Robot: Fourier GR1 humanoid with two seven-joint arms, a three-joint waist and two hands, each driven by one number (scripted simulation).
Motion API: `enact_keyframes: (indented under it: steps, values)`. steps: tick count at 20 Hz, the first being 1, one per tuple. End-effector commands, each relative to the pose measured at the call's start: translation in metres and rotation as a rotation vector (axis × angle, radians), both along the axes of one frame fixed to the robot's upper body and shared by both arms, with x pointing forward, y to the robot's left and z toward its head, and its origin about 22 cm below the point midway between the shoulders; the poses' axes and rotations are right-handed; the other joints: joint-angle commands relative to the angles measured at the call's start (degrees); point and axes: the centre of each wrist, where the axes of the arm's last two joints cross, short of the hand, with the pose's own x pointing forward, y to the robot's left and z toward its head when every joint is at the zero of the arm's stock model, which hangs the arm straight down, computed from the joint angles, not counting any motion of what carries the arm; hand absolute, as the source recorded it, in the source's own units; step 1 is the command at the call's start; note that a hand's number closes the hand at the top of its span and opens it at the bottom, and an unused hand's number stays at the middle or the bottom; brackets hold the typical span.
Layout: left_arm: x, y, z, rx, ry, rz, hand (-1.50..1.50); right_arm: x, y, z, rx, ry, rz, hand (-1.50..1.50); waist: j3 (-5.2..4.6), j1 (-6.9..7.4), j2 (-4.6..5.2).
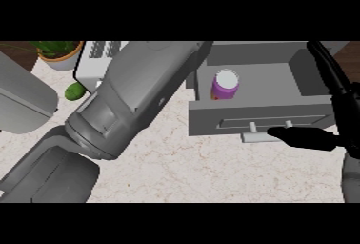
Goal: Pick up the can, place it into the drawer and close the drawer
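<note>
A purple can (225, 85) with a white top stands upright inside the open grey drawer (309, 102), near its left wall. My right hand (309, 138) is at the drawer's front panel, its black fingers stretched out beside the pale handle (255, 137); one long finger reaches up along the drawer's right side. It holds nothing. My left forearm (137, 100) crosses the view from the lower left up to the drawer's left corner. Its hand lies beyond the picture's top.
A potted plant (57, 52) stands at the back left, next to a white ribbed object (98, 59). A green vegetable (75, 91) lies beside the left forearm. A grey rounded object (21, 105) sits at the left edge. Marble counter (225, 171) stretches before the drawer.
</note>
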Motion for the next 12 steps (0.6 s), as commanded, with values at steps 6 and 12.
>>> enact_keyframes:
  steps: [6, 12]
  values:
    - [0.001, 0.002, -0.003, 0.032, 0.0, -0.029, -1.5, 0.052, 0.015, -0.056, -0.251, 0.041, -0.057, -1.5, -0.04, 2.64, -0.86]
    - [0.003, 0.007, -0.002, -0.002, 0.007, -0.014, -1.5, 0.084, 0.051, -0.089, -0.31, 0.031, -0.068, -1.5, -0.05, 3.85, -1.0]
